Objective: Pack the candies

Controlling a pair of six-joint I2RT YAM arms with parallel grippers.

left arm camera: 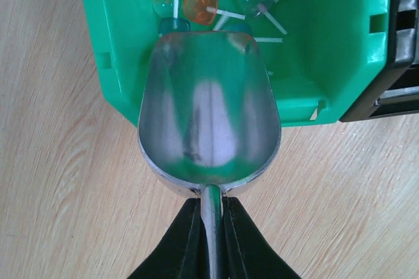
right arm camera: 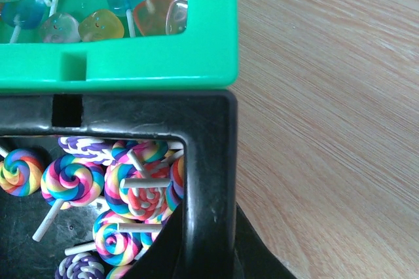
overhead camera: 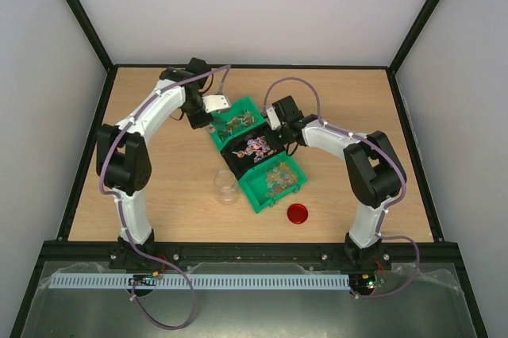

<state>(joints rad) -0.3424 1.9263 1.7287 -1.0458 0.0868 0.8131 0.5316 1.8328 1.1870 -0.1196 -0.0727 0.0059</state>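
Observation:
Three bins stand in a diagonal row. The far green bin (overhead camera: 242, 108) holds translucent cube candies on sticks (left arm camera: 200, 5). The black bin (overhead camera: 238, 155) holds swirl lollipop candies (right arm camera: 69, 184). The near green bin (overhead camera: 266, 197) holds small yellow-green candies (overhead camera: 276, 175). My left gripper (left arm camera: 211, 226) is shut on the handle of an empty metal scoop (left arm camera: 209, 115), whose lip is over the far green bin's corner. My right gripper (right arm camera: 208, 253) is shut on the black bin's wall (right arm camera: 209, 181). A small clear jar (overhead camera: 226, 187) stands empty to the left of the near bin.
A red round lid (overhead camera: 298, 213) lies on the wooden table in front of the near green bin. Grey walls enclose the table on three sides. The arm bases stand at the near edge.

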